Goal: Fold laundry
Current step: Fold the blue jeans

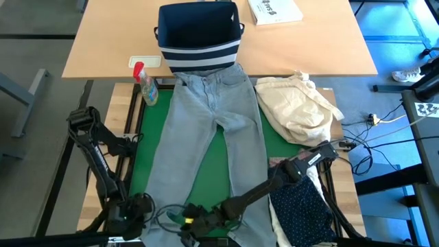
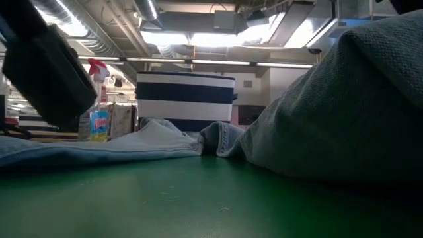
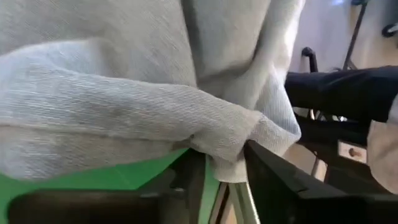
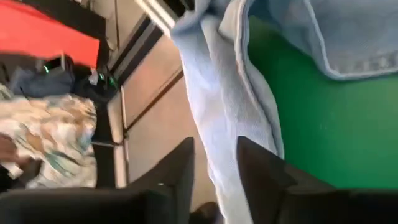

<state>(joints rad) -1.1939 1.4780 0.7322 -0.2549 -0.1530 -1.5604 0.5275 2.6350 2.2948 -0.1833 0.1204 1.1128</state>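
Observation:
The light grey jeans (image 1: 206, 130) lie flat on the green mat (image 1: 274, 147), waist at the far end by the navy striped bin (image 1: 199, 34), legs running to the near edge. Both grippers are down at the near edge by the leg ends. My left gripper (image 1: 143, 207) has bunched grey cloth (image 3: 227, 165) between its fingers. My right gripper (image 1: 184, 221), on an arm reaching in across the right leg, has a strip of the cloth (image 4: 217, 155) between its fingers. In the low view a grey mound of jeans (image 2: 344, 106) rises at the right. My left gripper pinches a gathered fold of the jeans (image 3: 231, 155) between its two fingers; which part of the leg cannot be told. The cloth draws to a point at the fingers and spreads above the mat. My right gripper pinches a narrow bunched strip of jeans cloth (image 4: 219, 140) between its two fingers, at the table's near edge. The strip runs up and away from the fingers, raised off the mat; another hem (image 4: 348, 62) lies on the mat beside it.
A spray bottle (image 1: 145, 86) stands at the mat's far left corner. A cream-beige cloth bundle (image 1: 298, 106) lies right of the jeans. A navy dotted shirt (image 1: 309, 206) and white cloth lie at the near right. Papers (image 1: 274, 10) rest on the wooden table behind.

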